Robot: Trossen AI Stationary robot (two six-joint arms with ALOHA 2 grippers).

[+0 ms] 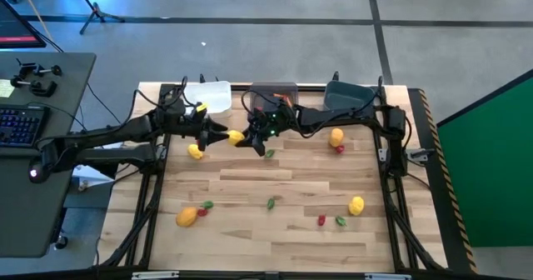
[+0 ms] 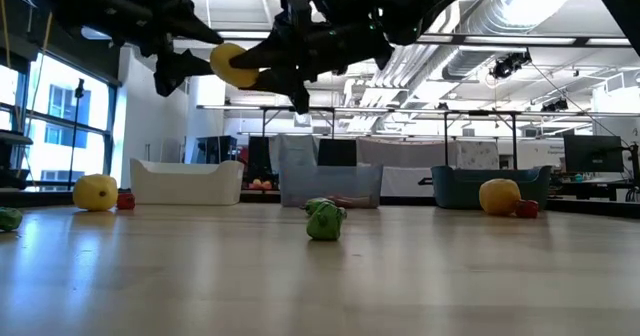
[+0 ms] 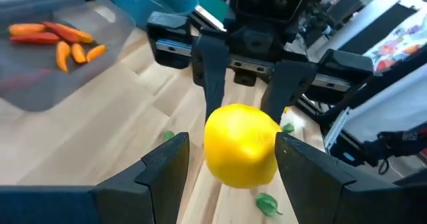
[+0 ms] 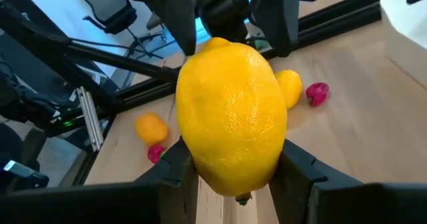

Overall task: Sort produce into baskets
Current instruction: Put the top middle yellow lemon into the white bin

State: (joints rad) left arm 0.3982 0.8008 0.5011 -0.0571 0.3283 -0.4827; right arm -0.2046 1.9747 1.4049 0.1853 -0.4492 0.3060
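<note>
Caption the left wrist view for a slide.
Both grippers meet around one glossy yellow lemon-shaped toy fruit above the wooden table, orange carrot pieces in the translucent grey bin behind.

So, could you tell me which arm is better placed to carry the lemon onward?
Left, probably: the right gripper is shut on the lemon, while the left gripper stands open around it to take it over, with a gap showing on one side.

Wooden table (image 1: 275,230); three bins (image 1: 273,94) at 12 o'clock; fruits (image 1: 356,205) and small red-green bits (image 1: 271,202) scattered from 3 to 9.
</note>
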